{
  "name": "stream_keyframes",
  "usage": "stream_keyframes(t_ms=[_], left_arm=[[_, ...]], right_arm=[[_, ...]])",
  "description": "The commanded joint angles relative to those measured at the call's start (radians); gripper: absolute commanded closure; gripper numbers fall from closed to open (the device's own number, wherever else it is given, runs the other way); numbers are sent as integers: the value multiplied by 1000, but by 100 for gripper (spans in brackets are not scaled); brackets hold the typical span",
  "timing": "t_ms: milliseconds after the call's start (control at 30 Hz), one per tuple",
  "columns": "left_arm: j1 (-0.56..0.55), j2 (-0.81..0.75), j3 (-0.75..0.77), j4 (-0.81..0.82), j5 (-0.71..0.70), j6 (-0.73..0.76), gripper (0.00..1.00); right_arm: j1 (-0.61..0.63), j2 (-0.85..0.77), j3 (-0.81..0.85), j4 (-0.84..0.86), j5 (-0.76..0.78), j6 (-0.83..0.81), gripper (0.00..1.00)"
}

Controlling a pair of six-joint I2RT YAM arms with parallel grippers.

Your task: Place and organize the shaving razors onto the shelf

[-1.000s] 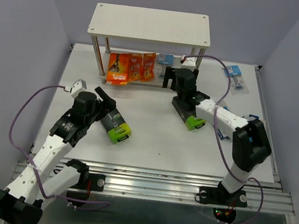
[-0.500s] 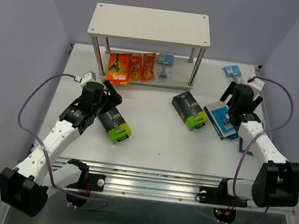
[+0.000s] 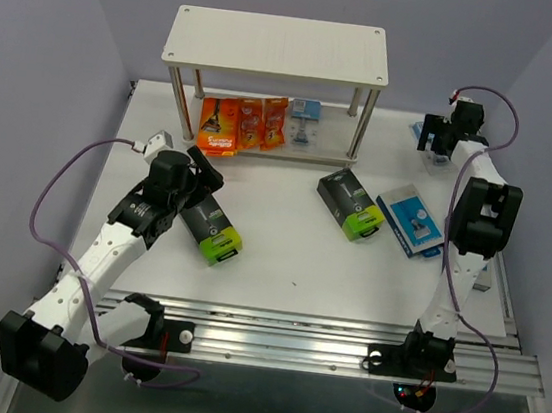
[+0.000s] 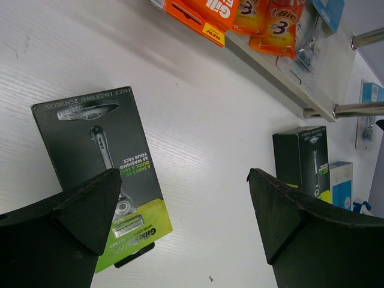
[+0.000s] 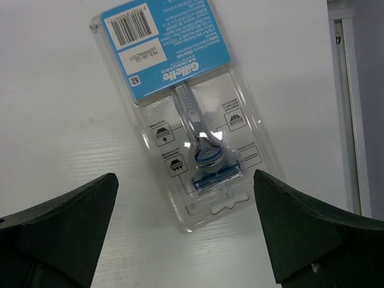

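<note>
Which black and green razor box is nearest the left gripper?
The left black-and-green box, beside the left gripper; the other black-and-green box lies farther right by the blue box.

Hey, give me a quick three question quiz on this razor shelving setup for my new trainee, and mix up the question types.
1. True or false: the right gripper is shut on the blister card beneath it.
2. How many black-and-lime boxes lie on the table?
3. What sits on the lower board of the shelf? A) only black-and-lime boxes; B) orange flat packs and a light-blue card; C) only light-blue cards.
Key: 1 false, its jaws stand open above the card; 2 two; 3 B.
</note>
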Motion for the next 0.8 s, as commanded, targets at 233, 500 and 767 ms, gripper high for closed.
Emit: stream_keyframes(t_ms=[233, 500, 767], left_arm=[[6, 19, 38, -31, -60, -47, 1], [6, 77, 69, -46, -48, -53, 1], [6, 76, 68, -58, -48, -60, 1]], right_arm=[[-81, 233, 342, -91, -289, -199, 5], [-81, 304, 408, -84, -353, -193, 13], [-81, 317, 346, -58, -278, -150, 47]])
